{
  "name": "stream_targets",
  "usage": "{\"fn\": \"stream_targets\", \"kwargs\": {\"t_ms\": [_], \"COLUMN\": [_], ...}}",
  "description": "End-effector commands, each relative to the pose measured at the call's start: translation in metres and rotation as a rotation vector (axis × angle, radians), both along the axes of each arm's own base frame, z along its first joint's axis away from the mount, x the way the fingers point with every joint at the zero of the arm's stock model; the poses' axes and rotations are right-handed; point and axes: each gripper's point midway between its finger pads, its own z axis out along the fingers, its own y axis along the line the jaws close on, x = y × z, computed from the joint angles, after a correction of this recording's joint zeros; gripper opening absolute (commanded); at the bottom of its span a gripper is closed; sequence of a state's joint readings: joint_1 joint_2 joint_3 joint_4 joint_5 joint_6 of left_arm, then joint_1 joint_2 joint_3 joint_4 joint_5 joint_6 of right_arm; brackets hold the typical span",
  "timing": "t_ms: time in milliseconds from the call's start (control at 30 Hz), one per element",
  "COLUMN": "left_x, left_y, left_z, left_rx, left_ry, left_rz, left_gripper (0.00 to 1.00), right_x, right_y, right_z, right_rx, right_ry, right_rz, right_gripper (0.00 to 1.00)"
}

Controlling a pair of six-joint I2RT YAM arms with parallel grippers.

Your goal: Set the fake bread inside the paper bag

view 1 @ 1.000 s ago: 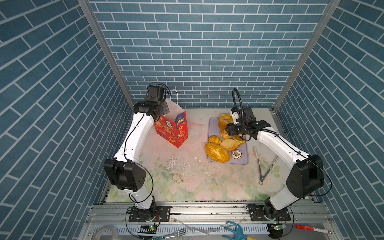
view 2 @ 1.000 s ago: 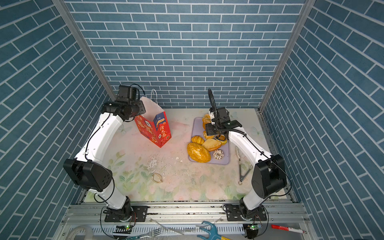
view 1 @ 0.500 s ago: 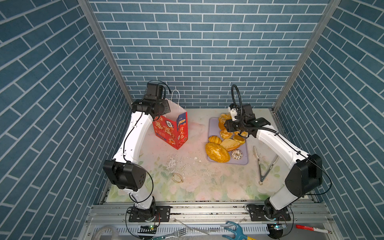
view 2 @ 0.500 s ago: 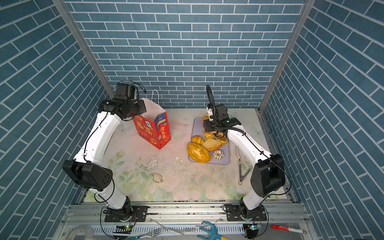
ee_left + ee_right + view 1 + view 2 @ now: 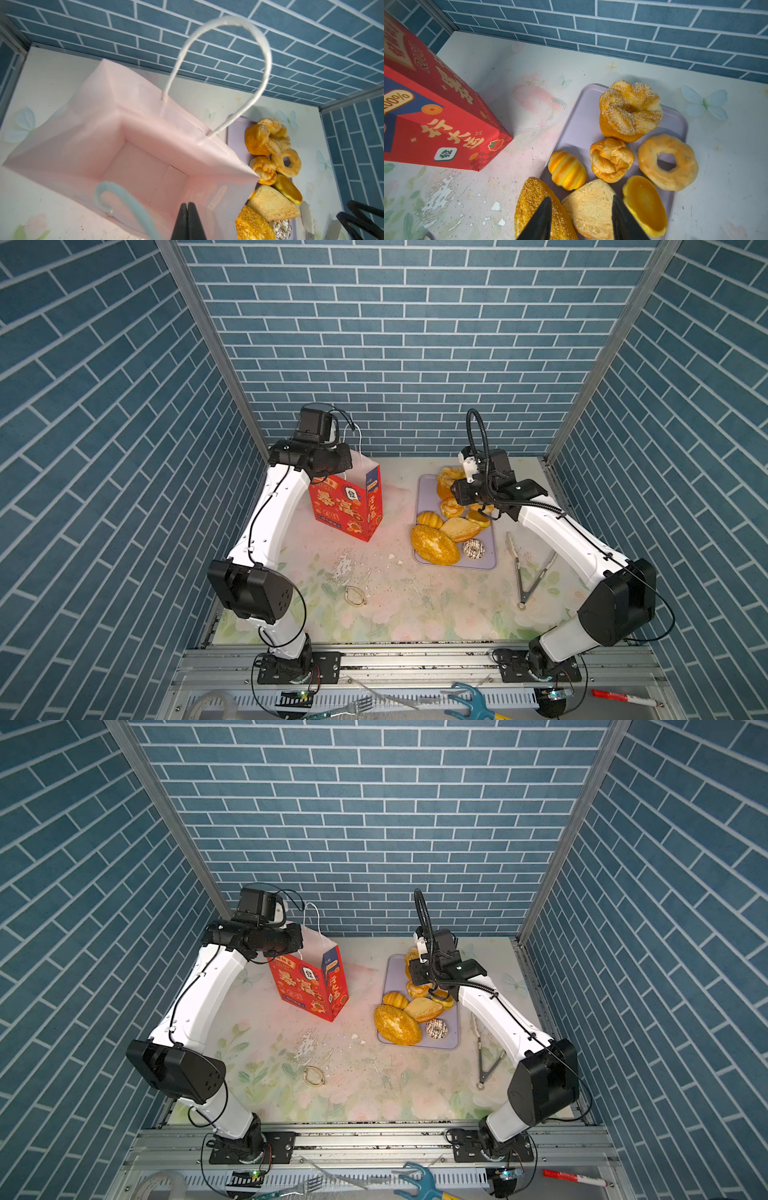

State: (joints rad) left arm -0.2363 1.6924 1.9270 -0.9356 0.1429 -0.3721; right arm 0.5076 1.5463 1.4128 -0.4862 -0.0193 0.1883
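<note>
Far left: left gripper (image 5: 188, 220) clenched, fingertips pressed together at the near rim of the paper bag (image 5: 145, 133); cannot tell whether paper is pinched between them. Bag upright, mouth open upward, nothing visible inside from the left wrist view. Further right, well apart from the bag: all the fake bread (image 5: 453, 526), crowded on the lilac tray (image 5: 427, 491). Rightmost: right gripper (image 5: 581, 220) released, jaws apart, hovering over the pale wedge loaf (image 5: 589, 207), with the seeded loaf (image 5: 533, 199) just beside one finger and the glossy oval roll (image 5: 643, 199) just beside the other. Wedge straight beneath the gap, so probably a plain descent and squeeze; right arm clearly nearer, then a carry leftward to the bag mouth
</note>
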Motion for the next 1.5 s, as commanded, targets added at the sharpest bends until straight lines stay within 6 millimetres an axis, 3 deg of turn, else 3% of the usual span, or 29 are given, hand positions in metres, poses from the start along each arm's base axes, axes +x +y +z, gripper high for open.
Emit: {"fn": "stream_targets", "kwargs": {"t_ms": [0,433,600,833,1200,1467], "left_x": [-0.008,-0.024,-0.034,-0.048,-0.051,-0.051], "left_y": [-0.029,-0.106,-0.115,-0.112,-0.105,-0.104], "left_z": [0.016,0.036,0.029,0.014,0.014,0.010], "left_rx": [-0.029,-0.103,-0.117,-0.162,-0.145,-0.136], "left_ry": [-0.046,-0.095,-0.094,-0.084,-0.086,-0.085], "left_rz": [-0.112,-0.421,-0.505,-0.551,-0.551,-0.548], "left_gripper": [0.00,0.00,0.00,0.00,0.00,0.00], "right_x": [-0.007,-0.019,-0.019,-0.021,-0.028,-0.046], "right_y": [0.002,-0.007,-0.008,0.006,0.018,0.061], "right_z": [0.004,-0.012,-0.023,-0.031,0.003,0.046], "right_rx": [0.015,-0.046,-0.054,-0.054,-0.001,0.206], "right_ry": [0.001,0.036,0.050,0.075,0.056,0.084], "right_rz": [-0.020,-0.058,-0.078,-0.047,0.034,0.230], "right_gripper": [0.47,0.46,0.45,0.45,0.56,0.65]}}
